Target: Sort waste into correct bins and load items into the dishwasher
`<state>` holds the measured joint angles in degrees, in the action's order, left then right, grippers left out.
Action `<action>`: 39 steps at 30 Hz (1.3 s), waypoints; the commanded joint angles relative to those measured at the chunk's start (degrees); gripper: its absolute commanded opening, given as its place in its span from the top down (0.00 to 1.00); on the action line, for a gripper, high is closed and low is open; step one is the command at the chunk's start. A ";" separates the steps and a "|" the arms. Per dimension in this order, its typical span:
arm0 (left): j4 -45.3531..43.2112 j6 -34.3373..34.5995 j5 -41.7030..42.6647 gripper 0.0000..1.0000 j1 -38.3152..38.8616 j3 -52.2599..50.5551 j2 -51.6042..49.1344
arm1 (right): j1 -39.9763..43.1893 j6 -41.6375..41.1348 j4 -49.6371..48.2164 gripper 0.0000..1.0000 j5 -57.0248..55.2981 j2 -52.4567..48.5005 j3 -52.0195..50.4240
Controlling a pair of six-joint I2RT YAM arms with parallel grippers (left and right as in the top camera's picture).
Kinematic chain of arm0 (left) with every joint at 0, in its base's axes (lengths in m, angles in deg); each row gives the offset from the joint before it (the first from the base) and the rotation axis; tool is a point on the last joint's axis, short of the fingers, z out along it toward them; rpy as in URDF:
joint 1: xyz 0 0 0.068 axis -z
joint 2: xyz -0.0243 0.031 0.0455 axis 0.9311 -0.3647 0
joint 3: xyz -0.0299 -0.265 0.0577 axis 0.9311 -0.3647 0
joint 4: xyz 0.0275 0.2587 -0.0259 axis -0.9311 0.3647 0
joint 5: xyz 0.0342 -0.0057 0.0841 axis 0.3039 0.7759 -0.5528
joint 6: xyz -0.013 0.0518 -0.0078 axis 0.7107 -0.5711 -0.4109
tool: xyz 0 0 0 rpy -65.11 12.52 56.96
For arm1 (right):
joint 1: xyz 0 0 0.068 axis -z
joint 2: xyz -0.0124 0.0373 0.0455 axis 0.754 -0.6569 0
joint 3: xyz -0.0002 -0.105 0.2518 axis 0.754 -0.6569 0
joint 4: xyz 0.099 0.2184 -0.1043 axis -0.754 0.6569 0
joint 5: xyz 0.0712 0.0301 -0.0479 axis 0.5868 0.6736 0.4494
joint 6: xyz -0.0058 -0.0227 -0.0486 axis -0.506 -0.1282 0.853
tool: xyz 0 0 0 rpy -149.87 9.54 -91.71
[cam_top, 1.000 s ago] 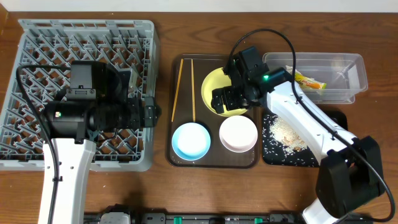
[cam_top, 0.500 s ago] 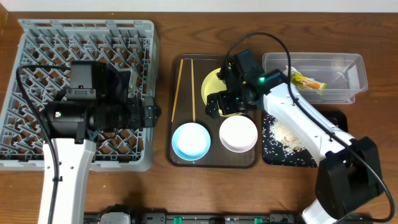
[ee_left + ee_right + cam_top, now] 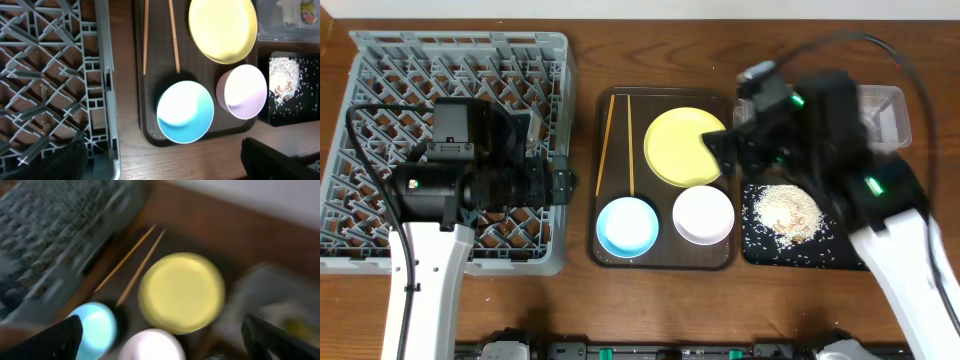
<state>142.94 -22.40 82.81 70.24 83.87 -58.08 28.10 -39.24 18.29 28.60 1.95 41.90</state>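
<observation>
Overhead, right arm point(image 3: 876, 192) partly hides clear tub point(image 3: 891, 106)

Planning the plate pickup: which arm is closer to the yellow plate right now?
Right. The right tool hangs at the plate's right edge; the left tool sits over the rack's edge, beyond the chopsticks.

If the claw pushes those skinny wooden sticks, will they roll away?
Probably a bit: the two thin wooden chopsticks lie flat on the brown serving tray. Its raised rim would likely stop them. Being so slender, they probably feel light and hard to pinch.
</observation>
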 commanded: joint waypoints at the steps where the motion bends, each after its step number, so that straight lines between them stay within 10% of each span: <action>1: 0.17 -1.16 0.35 0.02 0.11 1.27 0.37 | 0.26 7.52 -3.02 0.01 -9.81 7.85 -7.54; 21: 0.17 -1.16 0.35 0.02 0.11 1.27 0.35 | 11.13 9.51 -29.16 0.01 -8.15 64.78 -62.82; 39: 0.17 -1.16 0.35 0.02 0.11 1.27 0.35 | 11.23 9.53 -39.39 0.01 -7.85 70.18 -75.91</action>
<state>143.09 -22.55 82.81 70.24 84.13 -58.08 38.65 -30.08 -21.34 20.43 71.83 -33.94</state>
